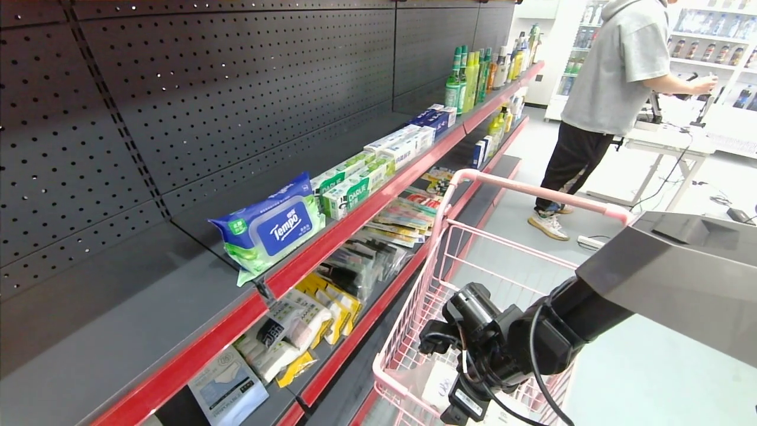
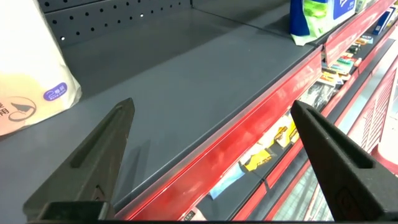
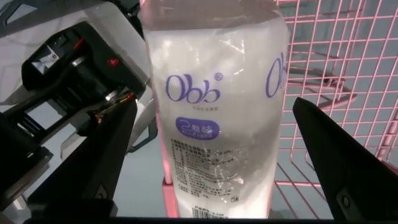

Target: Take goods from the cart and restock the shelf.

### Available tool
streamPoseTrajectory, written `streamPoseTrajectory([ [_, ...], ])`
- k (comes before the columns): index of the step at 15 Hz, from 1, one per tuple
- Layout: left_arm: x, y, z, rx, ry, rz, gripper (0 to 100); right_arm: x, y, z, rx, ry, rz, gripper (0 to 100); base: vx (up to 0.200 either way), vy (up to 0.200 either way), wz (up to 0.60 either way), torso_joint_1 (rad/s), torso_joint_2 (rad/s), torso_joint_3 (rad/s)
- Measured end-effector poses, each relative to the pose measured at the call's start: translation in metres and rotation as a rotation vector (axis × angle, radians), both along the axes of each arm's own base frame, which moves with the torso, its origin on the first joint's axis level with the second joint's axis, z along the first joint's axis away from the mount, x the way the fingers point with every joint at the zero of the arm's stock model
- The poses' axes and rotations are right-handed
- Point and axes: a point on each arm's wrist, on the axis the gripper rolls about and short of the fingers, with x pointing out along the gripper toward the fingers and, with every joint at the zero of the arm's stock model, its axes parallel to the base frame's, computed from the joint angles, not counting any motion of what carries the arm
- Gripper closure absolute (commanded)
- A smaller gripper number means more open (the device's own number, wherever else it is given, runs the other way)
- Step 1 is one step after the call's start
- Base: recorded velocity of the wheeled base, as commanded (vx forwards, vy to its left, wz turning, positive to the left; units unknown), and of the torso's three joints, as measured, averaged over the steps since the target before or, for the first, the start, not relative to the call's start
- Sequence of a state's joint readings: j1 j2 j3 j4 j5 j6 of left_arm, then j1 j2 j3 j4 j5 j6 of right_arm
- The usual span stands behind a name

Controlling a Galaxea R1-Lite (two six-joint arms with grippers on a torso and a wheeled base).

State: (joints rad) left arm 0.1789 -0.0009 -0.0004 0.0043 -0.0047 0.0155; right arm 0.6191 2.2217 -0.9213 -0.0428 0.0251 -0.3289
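Straddling one white pack (image 3: 214, 124) in one pink cart (image 1: 532, 190), the right hand (image 3: 227, 158) gapes.

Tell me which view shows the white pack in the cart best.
The right wrist view: the white pack looms large between the open fingers of the right gripper, with the cart behind. The head view gives just a pale corner of it in the cart, behind that arm. The left wrist view faces the shelf.

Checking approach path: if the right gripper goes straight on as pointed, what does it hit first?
Likely the white pack in the pink cart, centred between open fingers of the right gripper; gap unclear.
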Motion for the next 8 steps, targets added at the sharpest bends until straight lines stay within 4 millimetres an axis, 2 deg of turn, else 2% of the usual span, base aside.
streamPoseTrajectory([
  [4, 0.0, 0.0, 0.0, 0.0, 0.0, 0.0, 0, 0.008, -0.005, -0.008, -0.027, 0.0, -0.026, 0, 0.0, 0.0, 0.0, 0.0, 0.0, 0.0],
  [8, 0.0, 0.0, 0.0, 0.0, 0.0, 0.0, 0, 0.017, -0.001, -0.011, -0.019, -0.016, -0.026, 0, 0.0, 0.0, 0.0, 0.0, 0.0, 0.0],
])
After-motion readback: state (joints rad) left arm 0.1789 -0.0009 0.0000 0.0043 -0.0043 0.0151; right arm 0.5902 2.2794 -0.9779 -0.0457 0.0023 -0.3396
